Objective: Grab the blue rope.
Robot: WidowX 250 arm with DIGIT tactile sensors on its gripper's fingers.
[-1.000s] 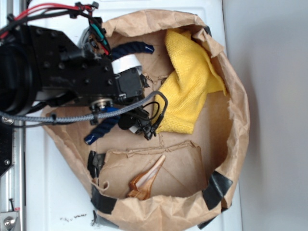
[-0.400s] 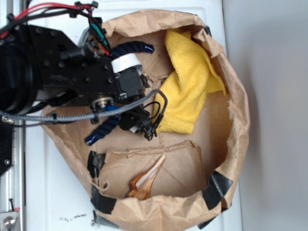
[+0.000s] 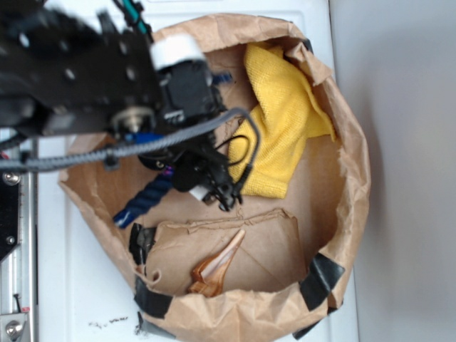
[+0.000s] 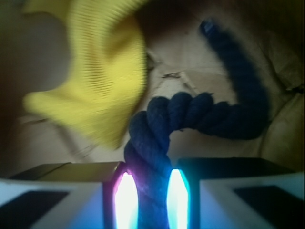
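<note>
The blue rope [image 4: 190, 112] is thick, dark navy and twisted. In the wrist view it runs up between my two lit fingers and curves off to the right. My gripper [image 4: 148, 191] is shut on the blue rope, with both pads pressed against its strands. In the exterior view the black arm [image 3: 85, 78] is blurred and covers the middle of the rope. One stretch of the rope [image 3: 146, 198] hangs out down-left, ending in a shiny blue tip. A bit of its other end [image 3: 222, 76] peeks out by the wrist.
Everything lies inside a wide brown paper bag [image 3: 354, 171] with black tape patches [image 3: 322, 278]. A yellow cloth [image 3: 285, 121] lies just right of the gripper. An amber piece [image 3: 217, 267] rests on a paper flap below. The grey braided cable [image 3: 142, 146] crosses the arm.
The arm has swung up and toward the camera and is now blurred. The rope's lower-left end has shifted down-left with it. The cloth has stayed in place.
</note>
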